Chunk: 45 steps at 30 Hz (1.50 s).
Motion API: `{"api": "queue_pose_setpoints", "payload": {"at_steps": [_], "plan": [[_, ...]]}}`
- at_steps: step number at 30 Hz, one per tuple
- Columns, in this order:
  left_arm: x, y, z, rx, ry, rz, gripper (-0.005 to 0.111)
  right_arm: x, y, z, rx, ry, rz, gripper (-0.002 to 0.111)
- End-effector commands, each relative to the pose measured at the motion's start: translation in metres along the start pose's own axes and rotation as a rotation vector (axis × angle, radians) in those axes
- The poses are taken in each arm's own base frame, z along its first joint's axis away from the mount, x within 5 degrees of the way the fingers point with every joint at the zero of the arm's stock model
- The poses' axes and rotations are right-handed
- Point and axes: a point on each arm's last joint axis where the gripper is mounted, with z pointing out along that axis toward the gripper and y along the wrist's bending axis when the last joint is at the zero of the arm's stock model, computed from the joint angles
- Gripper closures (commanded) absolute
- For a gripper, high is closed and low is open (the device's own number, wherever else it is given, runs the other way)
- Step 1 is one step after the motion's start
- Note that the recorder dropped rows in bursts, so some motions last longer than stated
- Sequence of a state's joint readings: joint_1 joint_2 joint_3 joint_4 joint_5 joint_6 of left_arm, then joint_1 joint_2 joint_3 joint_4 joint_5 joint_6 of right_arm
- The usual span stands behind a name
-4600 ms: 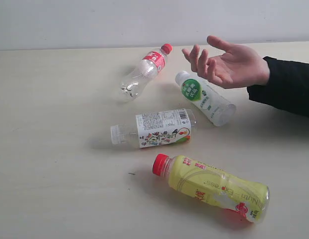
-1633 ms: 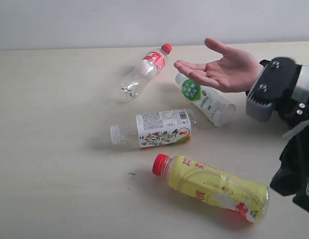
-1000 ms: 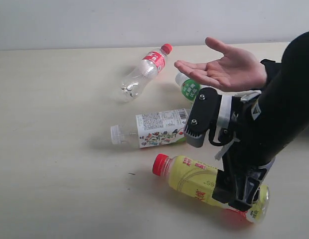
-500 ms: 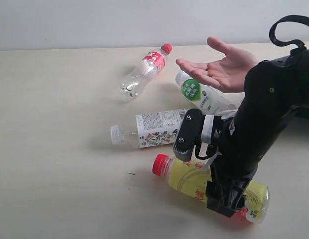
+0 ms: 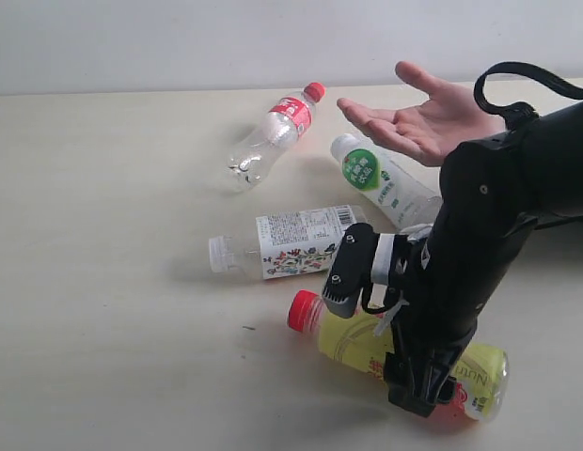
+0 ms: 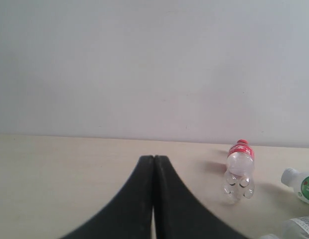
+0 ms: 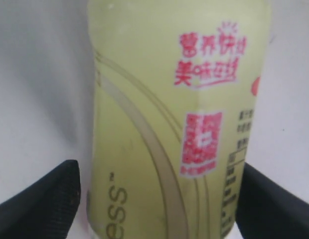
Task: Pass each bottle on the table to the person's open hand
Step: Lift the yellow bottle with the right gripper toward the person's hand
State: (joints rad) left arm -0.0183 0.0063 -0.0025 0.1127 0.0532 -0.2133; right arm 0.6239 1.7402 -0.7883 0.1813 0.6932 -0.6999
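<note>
All 4 bottles (image 5: 306, 242) lie on the bench (image 5: 103, 282), none handed to the open hand (image 5: 418, 122) yet. The right jaws gape astride the yellow bottle (image 5: 353, 334), not closed on it. The left jaws are pressed together, empty.

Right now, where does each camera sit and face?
Exterior: off the arms, looking down across the pale beige tabletop at bottles and the person's open hand; right arm shows.
Left wrist: well above the tabletop, facing the wall; shut left gripper shows.
Right wrist: close on the yellow plastic bottle with red cap; open right gripper flanks it.
Shared: exterior and left wrist both show the clear cola-shaped bottle.
</note>
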Motion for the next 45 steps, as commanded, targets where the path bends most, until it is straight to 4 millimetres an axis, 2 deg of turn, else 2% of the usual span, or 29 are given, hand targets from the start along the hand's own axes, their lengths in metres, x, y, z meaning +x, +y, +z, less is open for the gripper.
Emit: {"api": "queue_pose_setpoints", "payload": {"at_steps": [1,4,7,10,16,21,24,27,29,33,41,45], "plan": [[0.0,0.0,0.0,-0.001,-0.007,0.005,0.107,0.0,0.001,0.003,-0.002,0.001,-0.007,0.031],[0.0,0.0,0.0,-0.001,-0.007,0.005,0.107,0.0,0.001,0.003,-0.002,0.001,-0.007,0.034],[0.0,0.0,0.0,-0.001,-0.007,0.005,0.107,0.0,0.002,0.003,-0.009,0.009,-0.002,0.045],[0.0,0.0,0.0,-0.001,-0.007,0.005,0.107,0.003,0.004,0.003,-0.031,0.037,0.039,0.063],[0.0,0.0,0.0,-0.001,-0.007,0.005,0.107,0.008,0.011,0.0,-0.109,0.098,0.08,0.108],[0.0,0.0,0.0,-0.001,-0.007,0.005,0.107,0.01,0.026,-0.02,-0.211,0.076,0.14,0.108],[0.0,0.0,0.0,-0.001,-0.007,0.005,0.107,0.011,0.039,-0.047,-0.265,0.0,0.2,0.108],[0.0,0.0,0.0,-0.001,-0.007,0.005,0.107,0.018,0.046,-0.076,-0.206,-0.08,0.29,0.108],[0.0,0.0,0.0,-0.001,-0.007,0.005,0.107,0.026,0.046,-0.091,-0.123,-0.11,0.266,0.108],[0.0,0.0,0.0,-0.001,-0.007,0.005,0.107,0.034,0.028,-0.121,0.042,-0.173,0.391,0.108],[0.0,0.0,0.0,-0.001,-0.007,0.005,0.107,0.031,-0.011,-0.199,0.144,-0.367,0.583,0.108],[0.0,0.0,0.0,-0.001,-0.007,0.005,0.107,0.035,-0.033,-0.222,0.173,-0.437,0.768,0.108]]}}
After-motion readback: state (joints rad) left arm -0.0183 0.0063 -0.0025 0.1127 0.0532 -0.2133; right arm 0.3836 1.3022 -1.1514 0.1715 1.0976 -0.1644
